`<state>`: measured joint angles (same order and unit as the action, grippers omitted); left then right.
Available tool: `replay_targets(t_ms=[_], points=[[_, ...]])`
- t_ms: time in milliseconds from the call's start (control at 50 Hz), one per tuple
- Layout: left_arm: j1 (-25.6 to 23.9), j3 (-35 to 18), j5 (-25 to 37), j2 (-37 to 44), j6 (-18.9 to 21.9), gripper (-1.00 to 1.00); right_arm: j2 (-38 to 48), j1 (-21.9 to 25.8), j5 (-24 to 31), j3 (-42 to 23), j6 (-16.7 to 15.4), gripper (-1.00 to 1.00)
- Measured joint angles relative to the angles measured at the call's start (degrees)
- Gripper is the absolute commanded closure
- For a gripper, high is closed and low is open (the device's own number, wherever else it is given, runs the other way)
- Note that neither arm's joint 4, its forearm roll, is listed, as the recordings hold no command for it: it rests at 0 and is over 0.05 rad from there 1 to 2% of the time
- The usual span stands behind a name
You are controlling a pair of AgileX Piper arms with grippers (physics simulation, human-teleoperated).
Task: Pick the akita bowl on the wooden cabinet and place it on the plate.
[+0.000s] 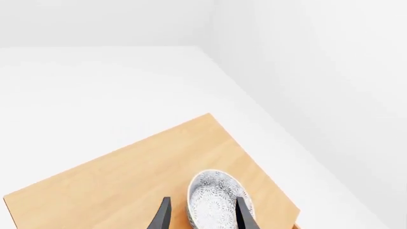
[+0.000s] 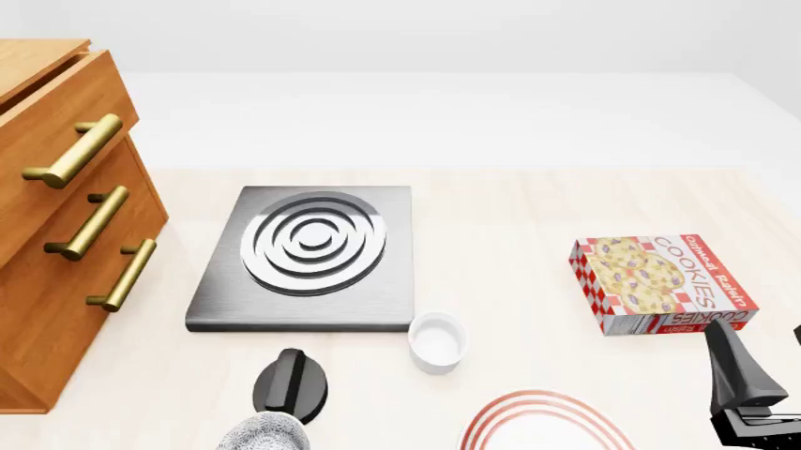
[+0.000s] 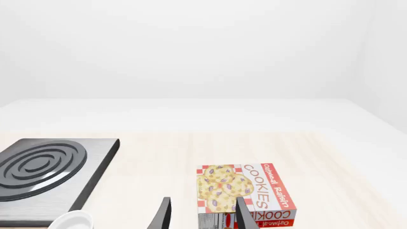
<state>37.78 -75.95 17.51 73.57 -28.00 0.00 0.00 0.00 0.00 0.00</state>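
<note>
In the left wrist view the akita bowl [image 1: 213,198], speckled black and white, stands near a corner of the wooden cabinet [image 1: 127,176]. My left gripper [image 1: 205,217] is open over it. One finger [image 1: 244,214] crosses the bowl's inside and the other finger [image 1: 164,215] is outside its rim. The front view shows the cabinet [image 2: 63,234] at the left, but neither its bowl nor the left gripper. The plate [image 2: 501,414], white with red rings, lies at the bottom edge. My right gripper [image 2: 748,398] hovers open and empty at the bottom right.
A second speckled bowl [image 2: 264,434] sits at the front view's bottom edge beside a black rounded object [image 2: 296,382]. A grey burner [image 2: 310,258] lies mid-table with a white ramekin [image 2: 438,339] before it. A cookie box [image 2: 661,283] lies ahead of the right gripper [image 3: 203,217].
</note>
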Motion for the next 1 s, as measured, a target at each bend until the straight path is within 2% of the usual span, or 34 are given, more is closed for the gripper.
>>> replay_targets(t_ms=[1000], points=[[1.6, 0.3, -1.8, 3.8, -0.5, -1.0, 0.0, 0.0, 0.0, 0.0, 0.0, -1.0]])
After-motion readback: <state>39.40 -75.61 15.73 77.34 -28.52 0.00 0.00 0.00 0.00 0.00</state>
